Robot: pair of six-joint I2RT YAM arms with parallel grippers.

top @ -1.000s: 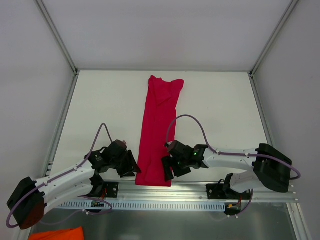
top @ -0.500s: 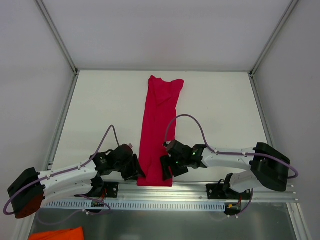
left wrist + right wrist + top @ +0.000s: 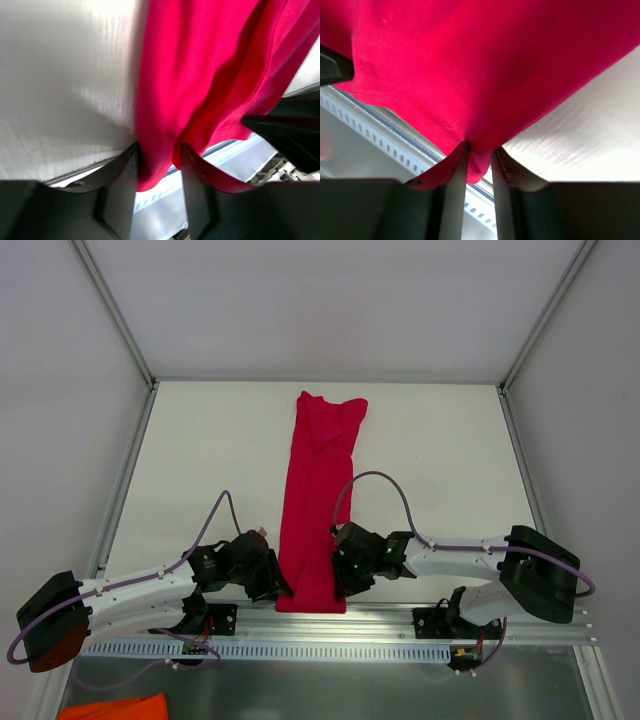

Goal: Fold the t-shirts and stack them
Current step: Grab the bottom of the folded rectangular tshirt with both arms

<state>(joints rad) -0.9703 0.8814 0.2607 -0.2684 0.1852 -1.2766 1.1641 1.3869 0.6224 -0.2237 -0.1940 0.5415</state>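
Observation:
A crimson-red t-shirt (image 3: 318, 500) lies folded into a long narrow strip down the middle of the white table (image 3: 440, 470), its near end at the table's front edge. My left gripper (image 3: 281, 588) is at the strip's near left corner. In the left wrist view, a bunched fold of the t-shirt (image 3: 200, 75) fills the gap between the tips of the left gripper (image 3: 157, 150). My right gripper (image 3: 338, 580) is at the near right corner. The right wrist view shows the right gripper (image 3: 479, 150) pinched narrowly on the hem of the t-shirt (image 3: 495, 60).
A slotted metal rail (image 3: 330, 625) runs along the table's front edge, just under the shirt's near end. An orange cloth (image 3: 110, 708) lies below the table at bottom left. Metal frame posts (image 3: 115, 310) and white walls enclose the sides and back.
My right gripper has closed from wide open onto the shirt's near right corner. My left gripper slid right to the near left corner and its jaws narrowed on the fabric.

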